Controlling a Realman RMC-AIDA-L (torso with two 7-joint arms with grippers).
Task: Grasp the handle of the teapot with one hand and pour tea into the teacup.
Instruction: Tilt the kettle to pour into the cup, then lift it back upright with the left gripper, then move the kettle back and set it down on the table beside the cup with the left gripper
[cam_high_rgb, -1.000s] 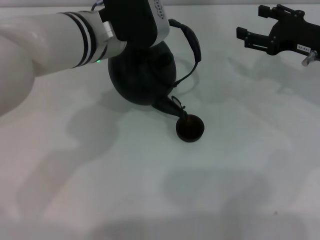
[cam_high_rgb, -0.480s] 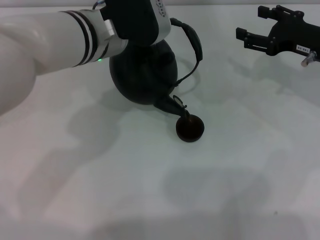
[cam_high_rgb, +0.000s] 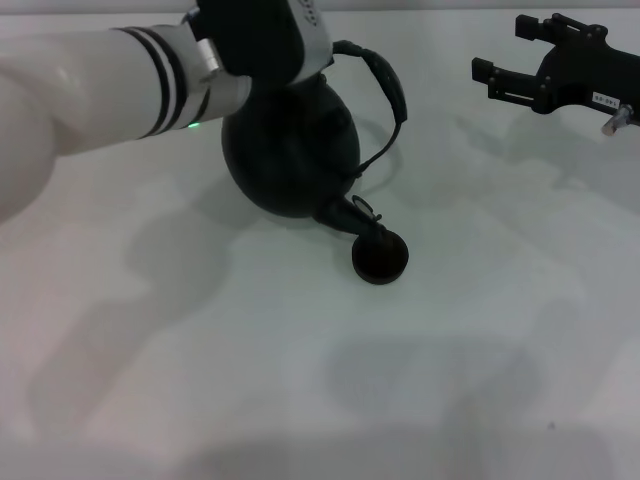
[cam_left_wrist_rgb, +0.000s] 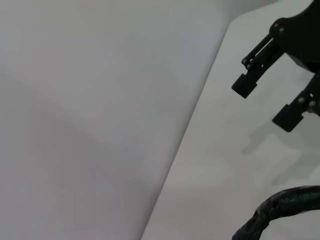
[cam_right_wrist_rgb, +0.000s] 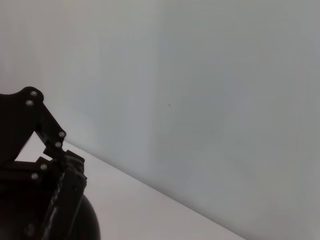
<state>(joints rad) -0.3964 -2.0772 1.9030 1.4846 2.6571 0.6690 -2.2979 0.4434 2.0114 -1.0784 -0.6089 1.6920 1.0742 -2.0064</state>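
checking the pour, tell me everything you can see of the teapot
The teapot is round, squat and black, with a dull sheen. It is tipped toward the teacup, its short spout right over the cup's rim. Its arched handle loops off to the side, its near end hidden under the left gripper.

My head camera looks forward and down at the white table (cam_high_rgb: 420, 380) from fairly high, taking in the teapot (cam_high_rgb: 290, 160) upper centre, the teacup (cam_high_rgb: 380, 258) mid-frame, and my right gripper (cam_high_rgb: 508, 78) at the upper right. My left wrist camera sits close, facing across the table edge toward a grey wall; it shares that right gripper (cam_left_wrist_rgb: 267, 102), upper right of its frame, and the handle (cam_left_wrist_rgb: 272, 212) at the lower right. My right wrist camera faces the same wall, with the teapot (cam_right_wrist_rgb: 87, 225) at the lower left.
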